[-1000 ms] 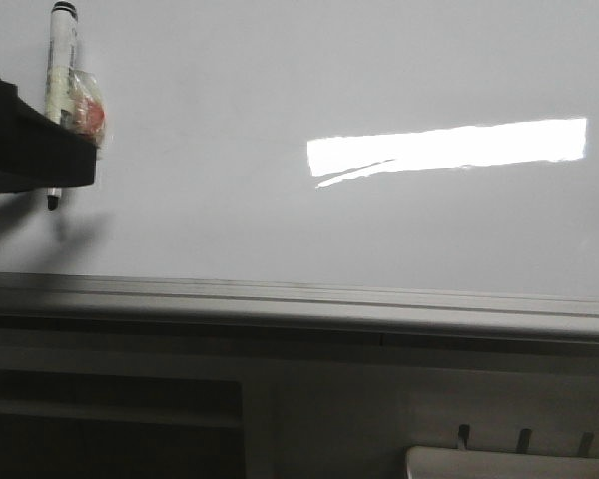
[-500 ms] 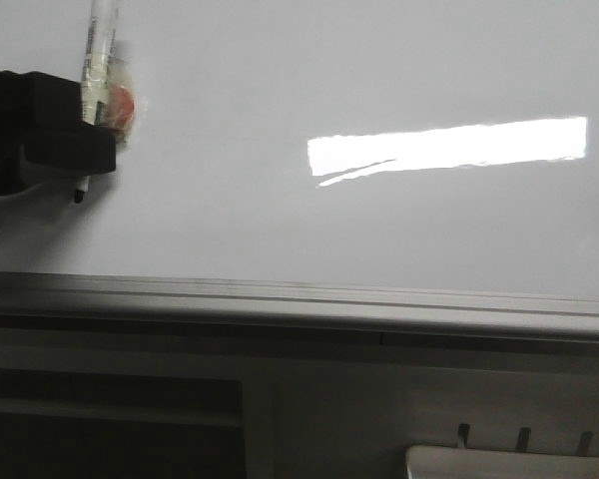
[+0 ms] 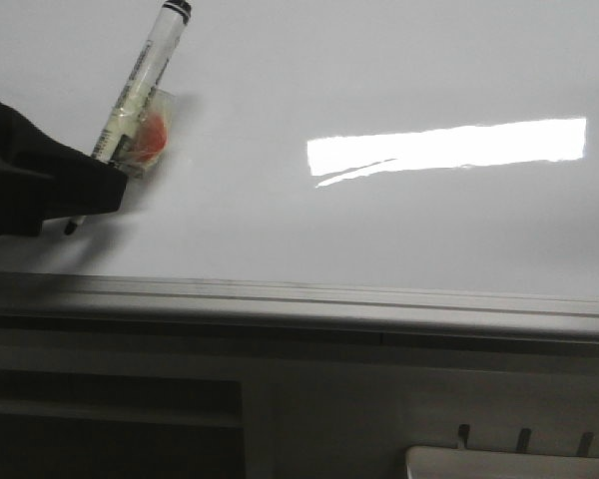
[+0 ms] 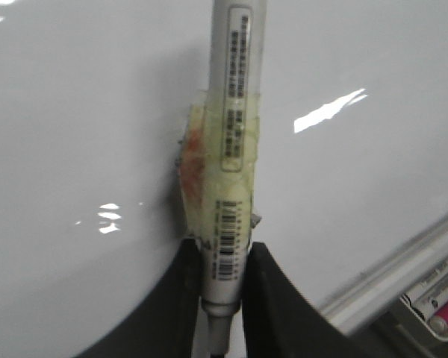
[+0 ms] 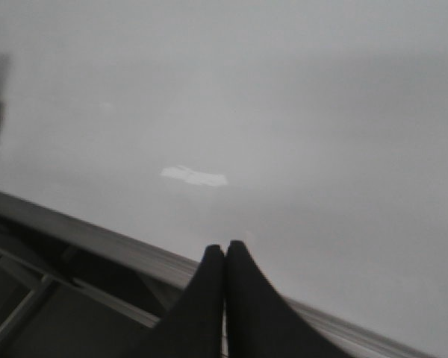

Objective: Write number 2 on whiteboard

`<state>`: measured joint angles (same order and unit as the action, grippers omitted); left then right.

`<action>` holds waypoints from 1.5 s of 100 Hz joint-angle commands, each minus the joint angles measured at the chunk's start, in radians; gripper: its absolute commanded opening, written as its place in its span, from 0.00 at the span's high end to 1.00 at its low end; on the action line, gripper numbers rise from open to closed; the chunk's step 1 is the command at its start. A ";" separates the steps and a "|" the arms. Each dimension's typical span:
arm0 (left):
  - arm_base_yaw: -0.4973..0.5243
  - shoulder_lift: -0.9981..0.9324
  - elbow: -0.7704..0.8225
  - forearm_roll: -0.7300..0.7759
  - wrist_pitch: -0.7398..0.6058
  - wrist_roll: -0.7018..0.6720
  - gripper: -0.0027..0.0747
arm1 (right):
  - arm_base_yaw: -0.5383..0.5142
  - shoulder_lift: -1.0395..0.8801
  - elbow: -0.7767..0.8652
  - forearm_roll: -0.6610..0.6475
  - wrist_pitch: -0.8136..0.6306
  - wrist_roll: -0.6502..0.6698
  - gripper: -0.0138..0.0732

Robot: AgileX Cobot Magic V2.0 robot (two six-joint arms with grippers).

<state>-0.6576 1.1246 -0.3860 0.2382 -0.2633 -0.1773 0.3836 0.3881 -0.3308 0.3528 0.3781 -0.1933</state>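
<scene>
The whiteboard (image 3: 379, 80) fills the upper front view, glossy white-grey, with a bright rectangular reflection and a grey metal rail (image 3: 379, 297) along its near edge. My left gripper (image 3: 98, 190) at the far left is shut on a white marker (image 3: 140, 80) wrapped in yellowish tape with a red patch; the marker tilts up to the right and its black tip (image 3: 71, 228) is at the board. In the left wrist view the marker (image 4: 235, 149) sits between the black fingers (image 4: 280, 306). My right gripper (image 5: 225, 248) is shut and empty, near the rail. No drawn number 2 is visible.
Below the rail is a grey frame with a dark recess (image 3: 110, 419) at lower left. A white tray edge (image 3: 509, 464) shows at the bottom right. In the left wrist view, spare markers (image 4: 440, 298) lie below the board's rail.
The left gripper moved right and down along the board, and the marker went from upright to tilted with its cap to the right. The tip shifted a little lower.
</scene>
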 commanded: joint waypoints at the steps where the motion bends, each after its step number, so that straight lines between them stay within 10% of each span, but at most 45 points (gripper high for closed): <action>1: -0.033 -0.063 -0.024 0.140 -0.021 -0.010 0.99 | 0.082 0.025 -0.089 0.010 -0.042 -0.106 0.92; 33: -0.184 -0.093 -0.024 0.488 0.002 -0.010 0.99 | 0.393 0.313 -0.256 0.010 -0.021 -0.236 0.88; 62: -0.189 -0.093 -0.005 0.559 0.071 -0.010 0.99 | 0.541 0.531 -0.309 0.003 -0.108 -0.252 0.33; 122: -0.189 -0.093 0.009 0.599 -0.035 -0.010 0.99 | 0.563 0.696 -0.368 0.003 -0.235 -0.252 0.36; 150: -0.189 -0.093 0.009 0.599 -0.043 -0.010 0.99 | 0.563 0.707 -0.374 0.003 -0.218 -0.252 0.92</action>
<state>-0.8402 1.0493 -0.3522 0.8549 -0.2314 -0.1747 0.9514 1.1062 -0.6716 0.3591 0.2224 -0.4335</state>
